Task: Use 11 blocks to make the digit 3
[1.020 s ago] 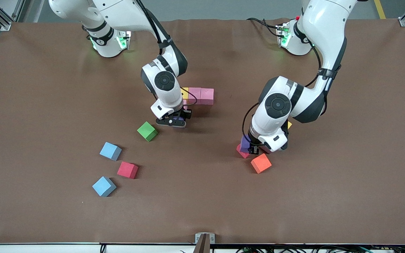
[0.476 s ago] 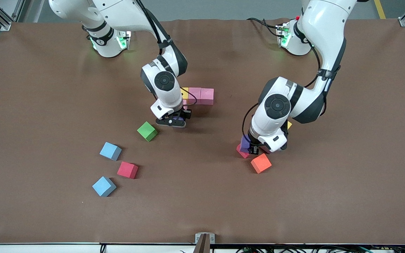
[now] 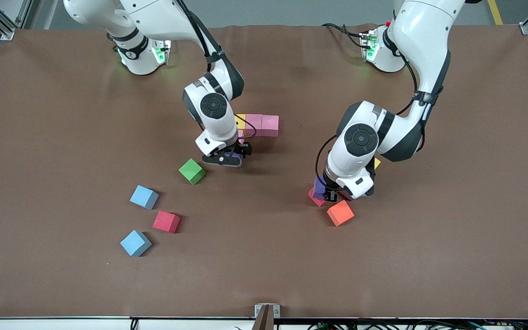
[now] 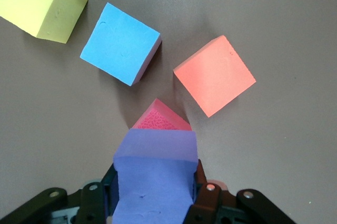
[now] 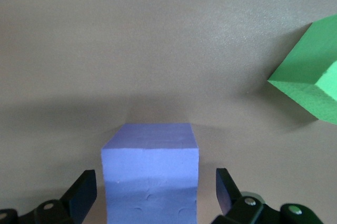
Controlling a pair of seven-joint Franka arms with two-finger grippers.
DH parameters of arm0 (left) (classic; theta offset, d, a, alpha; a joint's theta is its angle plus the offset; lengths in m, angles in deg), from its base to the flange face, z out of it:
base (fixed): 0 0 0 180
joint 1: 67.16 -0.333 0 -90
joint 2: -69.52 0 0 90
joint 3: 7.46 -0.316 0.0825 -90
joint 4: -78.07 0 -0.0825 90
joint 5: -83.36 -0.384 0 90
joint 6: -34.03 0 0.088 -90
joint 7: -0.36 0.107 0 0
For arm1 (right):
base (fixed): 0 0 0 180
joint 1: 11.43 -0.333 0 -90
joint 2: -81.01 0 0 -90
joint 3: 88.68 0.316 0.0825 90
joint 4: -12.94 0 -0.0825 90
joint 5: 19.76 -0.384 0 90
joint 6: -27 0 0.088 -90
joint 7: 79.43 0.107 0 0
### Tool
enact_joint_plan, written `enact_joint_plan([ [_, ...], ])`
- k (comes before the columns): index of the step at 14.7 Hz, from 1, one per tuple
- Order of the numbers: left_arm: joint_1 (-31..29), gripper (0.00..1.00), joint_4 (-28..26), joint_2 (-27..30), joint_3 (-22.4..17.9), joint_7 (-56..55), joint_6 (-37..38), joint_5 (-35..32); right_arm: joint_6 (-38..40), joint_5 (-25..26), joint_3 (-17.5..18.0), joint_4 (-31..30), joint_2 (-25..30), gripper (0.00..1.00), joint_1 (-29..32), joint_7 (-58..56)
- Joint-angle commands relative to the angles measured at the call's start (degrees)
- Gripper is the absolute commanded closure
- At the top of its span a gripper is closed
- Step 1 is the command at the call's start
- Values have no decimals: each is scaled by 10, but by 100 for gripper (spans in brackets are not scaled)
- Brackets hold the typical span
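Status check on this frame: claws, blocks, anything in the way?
Right claw open around a purple block. Left claw shut on second purple block, over pink block. Nothing blocking.

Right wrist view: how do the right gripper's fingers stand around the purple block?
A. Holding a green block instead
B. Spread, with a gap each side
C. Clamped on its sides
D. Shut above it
B: the right gripper has its fingers spread, with table showing on both sides of the purple block.
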Motion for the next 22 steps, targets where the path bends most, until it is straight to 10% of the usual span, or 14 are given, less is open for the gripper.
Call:
enact_joint_plan([
  [1, 0, 68, 15, -8, 1, -1, 10, 3, 11, -2, -3, -8, 17, 0, -2, -1],
  [22, 99, 66, 104, -103, -2, -115, 4, 0, 61, 6, -8, -4, 53, 0, 4, -8],
])
